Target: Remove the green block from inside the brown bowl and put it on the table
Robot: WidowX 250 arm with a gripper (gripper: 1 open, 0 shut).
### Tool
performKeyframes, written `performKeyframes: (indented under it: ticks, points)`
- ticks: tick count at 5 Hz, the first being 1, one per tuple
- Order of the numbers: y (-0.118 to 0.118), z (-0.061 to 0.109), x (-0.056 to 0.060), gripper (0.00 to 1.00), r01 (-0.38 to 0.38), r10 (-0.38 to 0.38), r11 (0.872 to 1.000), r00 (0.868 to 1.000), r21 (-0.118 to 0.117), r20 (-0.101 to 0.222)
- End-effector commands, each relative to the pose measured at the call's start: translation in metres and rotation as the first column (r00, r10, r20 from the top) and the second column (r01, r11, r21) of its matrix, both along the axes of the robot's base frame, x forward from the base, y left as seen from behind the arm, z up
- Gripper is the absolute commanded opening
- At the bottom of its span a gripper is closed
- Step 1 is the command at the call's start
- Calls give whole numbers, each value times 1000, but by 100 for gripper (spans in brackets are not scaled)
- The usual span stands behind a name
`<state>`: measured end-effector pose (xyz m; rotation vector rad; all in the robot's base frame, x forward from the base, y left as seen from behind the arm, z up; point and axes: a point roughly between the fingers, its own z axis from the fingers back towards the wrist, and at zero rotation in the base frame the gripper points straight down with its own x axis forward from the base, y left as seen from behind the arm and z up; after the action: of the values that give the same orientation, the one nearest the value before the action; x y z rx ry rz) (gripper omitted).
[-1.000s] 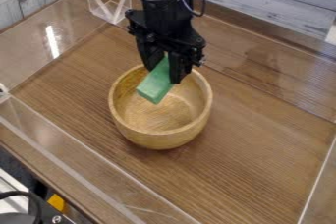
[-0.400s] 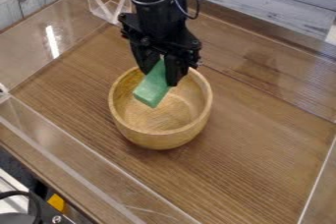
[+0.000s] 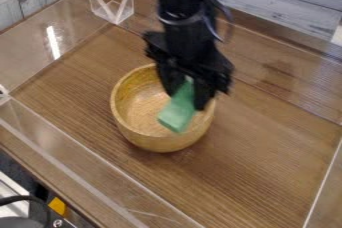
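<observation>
- Camera view: the green block [image 3: 181, 110] is lifted out of the brown bowl [image 3: 144, 122], hanging tilted over its right rim.
- It is not on the table [image 3: 267, 142] yet; setting it down is what is left.
- The gripper [image 3: 189, 90] points straight down, its jaws squeezed tight on the block's top end.

No readable text, labels, brand marks, numbers or signs are found anywhere in the camera view.
</observation>
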<state>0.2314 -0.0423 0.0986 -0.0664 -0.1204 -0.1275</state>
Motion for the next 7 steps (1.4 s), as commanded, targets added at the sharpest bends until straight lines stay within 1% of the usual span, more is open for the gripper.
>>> performKeyframes:
  ticks: [1,2,3,4,5,6,7]
  points:
    - [-26,0,0,0,20,-19,1000,999,-3,34]
    - [-43,-9,-5,0,38,-38,999,999,-5,32]
    - [-52,-22,-5,0,50,-50,999,998,-20,28]
    - [-59,-35,-4,0,78,-77,997,997,-22,28]
    - [-62,-46,-1,0,91,-90,996,995,-18,35]
    - [-64,-52,-1,100,93,-92,996,995,-18,40]
    - [-62,-51,-1,100,85,-84,996,996,-26,28]
